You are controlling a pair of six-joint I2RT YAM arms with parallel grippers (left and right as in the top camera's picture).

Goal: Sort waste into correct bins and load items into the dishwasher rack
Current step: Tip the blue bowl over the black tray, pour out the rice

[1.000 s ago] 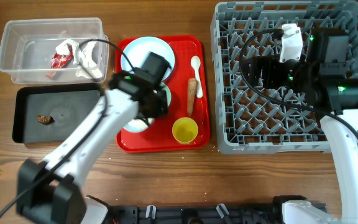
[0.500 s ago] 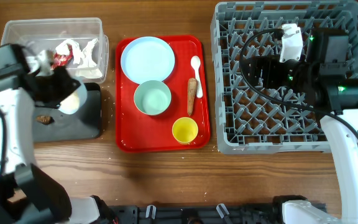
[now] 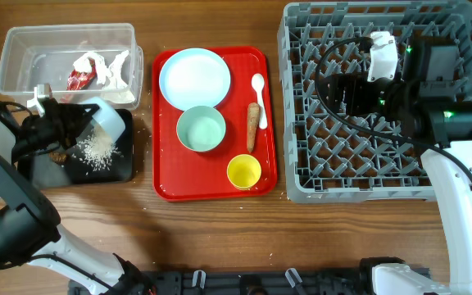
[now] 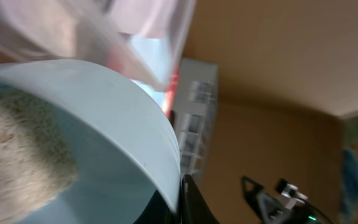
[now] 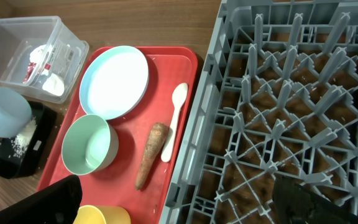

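Observation:
My left gripper (image 3: 70,123) is shut on the rim of a light blue-green bowl (image 3: 105,115) and holds it tipped over the black tray (image 3: 35,170). Loose white rice (image 3: 97,149) lies on that tray, and more sits inside the bowl (image 4: 17,168). The clear tub (image 3: 23,49) holds the red wrapper (image 3: 78,79) and white paper (image 3: 115,70). The red serving tray (image 3: 166,184) carries the blue plate (image 3: 193,75), a second bowl (image 3: 201,129), the yellow cup (image 3: 243,171), the carrot stick (image 3: 253,125) and the spoon (image 3: 259,86). My right gripper (image 5: 185,208) is open and empty above the grey rack (image 3: 383,164).
The rack's upright pegs (image 5: 291,93) fill the right side under my right arm. The clear tub stands right behind the black tray. A small brown scrap (image 3: 56,154) lies on the black tray beside my left arm. Scattered rice grains lie on the wood (image 3: 142,123) near the tub.
My left arm carried the bowl from the red tray to the far left. The bowl is now tipped and rice has landed on the black tray. The right arm has not moved.

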